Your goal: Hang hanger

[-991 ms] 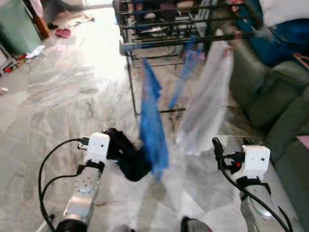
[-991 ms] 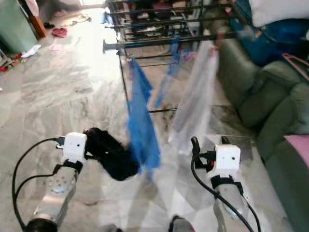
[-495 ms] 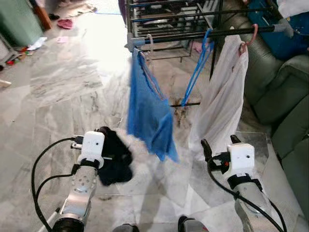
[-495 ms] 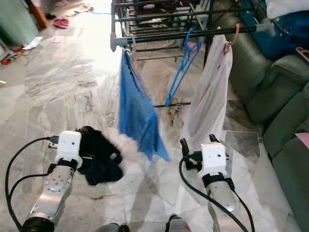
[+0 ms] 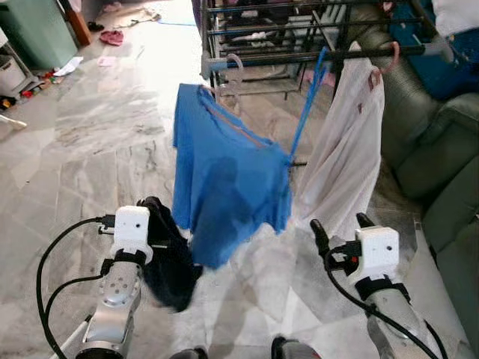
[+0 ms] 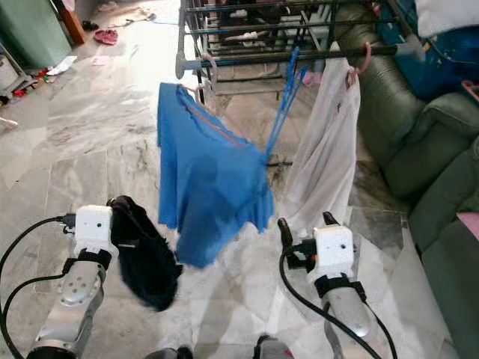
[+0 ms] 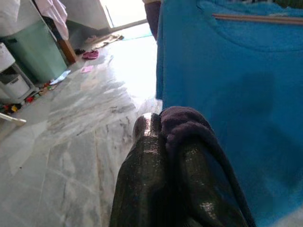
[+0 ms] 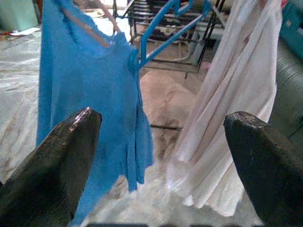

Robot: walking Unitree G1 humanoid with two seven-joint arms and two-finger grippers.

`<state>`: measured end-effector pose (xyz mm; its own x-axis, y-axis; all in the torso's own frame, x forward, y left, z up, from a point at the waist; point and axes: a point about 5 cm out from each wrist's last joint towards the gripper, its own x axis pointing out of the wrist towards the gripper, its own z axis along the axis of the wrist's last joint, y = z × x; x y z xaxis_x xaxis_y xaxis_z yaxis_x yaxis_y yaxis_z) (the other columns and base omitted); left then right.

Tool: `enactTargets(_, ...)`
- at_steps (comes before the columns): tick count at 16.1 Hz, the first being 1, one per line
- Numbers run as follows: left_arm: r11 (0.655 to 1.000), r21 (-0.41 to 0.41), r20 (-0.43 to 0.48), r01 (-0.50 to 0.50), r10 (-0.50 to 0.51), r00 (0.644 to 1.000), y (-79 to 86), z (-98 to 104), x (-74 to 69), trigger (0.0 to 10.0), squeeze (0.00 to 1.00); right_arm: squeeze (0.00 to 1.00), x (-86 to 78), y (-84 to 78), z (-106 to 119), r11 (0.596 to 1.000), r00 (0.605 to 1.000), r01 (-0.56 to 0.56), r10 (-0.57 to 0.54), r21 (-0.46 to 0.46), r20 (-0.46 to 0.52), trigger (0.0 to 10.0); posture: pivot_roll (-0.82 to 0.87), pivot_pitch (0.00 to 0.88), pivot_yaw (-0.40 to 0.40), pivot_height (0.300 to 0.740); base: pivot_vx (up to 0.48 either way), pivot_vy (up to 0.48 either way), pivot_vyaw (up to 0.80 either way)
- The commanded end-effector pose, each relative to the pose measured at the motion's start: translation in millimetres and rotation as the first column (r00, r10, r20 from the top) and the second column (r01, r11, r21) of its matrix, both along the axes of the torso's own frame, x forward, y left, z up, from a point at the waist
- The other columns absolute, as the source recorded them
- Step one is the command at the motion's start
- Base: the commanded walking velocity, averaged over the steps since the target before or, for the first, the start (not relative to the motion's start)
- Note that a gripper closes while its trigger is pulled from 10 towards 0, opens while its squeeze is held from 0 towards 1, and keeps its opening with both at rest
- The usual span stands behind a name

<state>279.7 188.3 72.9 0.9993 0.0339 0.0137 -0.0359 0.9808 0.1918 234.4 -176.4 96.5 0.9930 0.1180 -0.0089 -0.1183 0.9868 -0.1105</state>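
On the marble floor (image 5: 90, 149), a rack (image 5: 299, 52) carries a blue shirt (image 5: 224, 187). The left hand (image 5: 153, 217) grips a dark garment (image 5: 168, 262). The right hand (image 5: 338, 224) gapes empty.

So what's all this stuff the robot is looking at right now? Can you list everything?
Blue shirt: one, blue, on a hanger at the rack's front rail, near its left end.
White garment: one, white, on a pink hanger to the right of the shirt.
Blue hanger: one, bare, between the two garments.
Drying rack: one, dark metal, straight ahead.
Dark cloth: one, black, held in the left gripper.
Sofa: one, green, at the right.
Green cabinet: one, far left.
Floor: grey marble.
Left gripper: shut on the dark cloth.
Right gripper: open, facing the garments.
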Motion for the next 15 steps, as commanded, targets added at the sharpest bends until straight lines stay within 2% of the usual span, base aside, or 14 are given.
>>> enactTargets(1,1.000,-0.012,0.018,-0.017,0.017,1.000,2.3,4,2.2,10.0,0.00,0.00,1.4,-1.6,6,0.999,1.000,0.011,-0.010,-0.043,0.015,10.0,-0.13,0.170,0.040,0.740,0.428,0.000,0.00)
enactTargets(3,1.000,-0.014,0.018,-0.016,0.016,1.000,0.8,4,2.5,10.0,0.00,0.00,2.2,-1.1,4,0.996,1.000,0.016,-0.014,-0.082,0.017,10.0,-0.14,0.145,0.040,0.740,0.428,0.000,0.00)
enactTargets(5,1.000,-0.019,0.015,-0.008,0.009,1.000,-2.2,3,5.2,10.0,0.00,0.00,4.0,5.0,1,0.998,1.000,-0.028,0.029,-0.054,0.007,10.0,-0.14,0.129,0.037,0.740,0.429,0.000,0.00)
enactTargets(8,1.000,-0.029,0.020,-0.009,0.009,1.000,-6.4,4,11.6,10.0,0.00,0.00,9.0,6.5,2,0.996,0.999,-0.041,0.042,-0.080,0.010,10.0,-0.14,0.113,0.033,0.740,0.441,0.000,0.00)
enactTargets(10,0.999,-0.037,0.026,-0.010,0.011,1.000,-8.3,4,12.6,10.0,0.00,0.00,9.3,6.7,0,0.996,0.998,-0.056,0.055,-0.068,-0.021,10.0,-0.14,0.114,0.031,0.740,0.442,0.000,0.00)
enactTargets(13,0.999,-0.041,0.026,-0.015,0.017,1.000,-8.8,4,13.3,10.0,0.00,0.00,10.5,4.5,4,0.998,1.000,-0.018,0.019,-0.056,0.014,10.0,-0.14,0.125,0.037,0.740,0.409,0.000,0.00)
enactTargets(15,1.000,-0.031,0.037,0.003,-0.002,0.999,-11.3,5,13.6,10.0,0.00,0.00,11.5,2.0,8,0.998,1.000,-0.002,0.003,-0.058,0.025,10.0,-0.14,0.135,0.038,0.740,0.000,0.000,0.00)
